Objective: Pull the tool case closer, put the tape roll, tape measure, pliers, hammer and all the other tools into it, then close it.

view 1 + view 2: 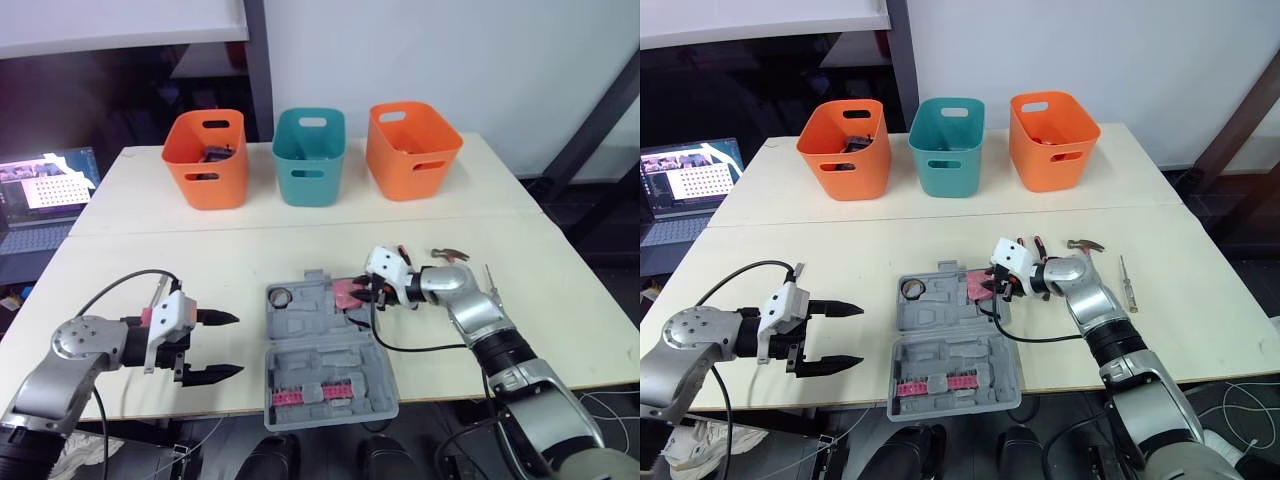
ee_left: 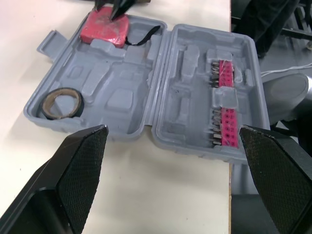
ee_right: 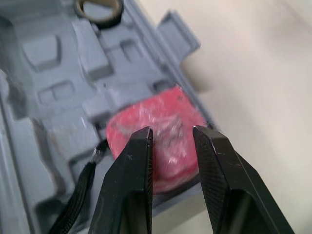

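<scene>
The grey tool case (image 1: pixel 330 352) lies open at the table's front middle. A black tape roll (image 1: pixel 279 296) sits in its far left pocket. The red tape measure (image 3: pixel 161 129) rests in the far right corner of the case, its black strap trailing inward. My right gripper (image 3: pixel 171 130) hovers just over the tape measure, fingers a narrow gap apart with nothing between them. Behind that arm lie red-handled pliers (image 1: pixel 403 252), a hammer (image 1: pixel 452 255) and a screwdriver (image 1: pixel 1126 281). My left gripper (image 1: pixel 240 344) stands open left of the case, holding nothing.
Three bins stand at the back: an orange bin (image 1: pixel 207 158), a teal bin (image 1: pixel 310 155) and another orange bin (image 1: pixel 411 148). A laptop (image 1: pixel 45 190) sits off the table's left. A red row of bits (image 2: pixel 225 105) lines the near half of the case, which overhangs the front edge.
</scene>
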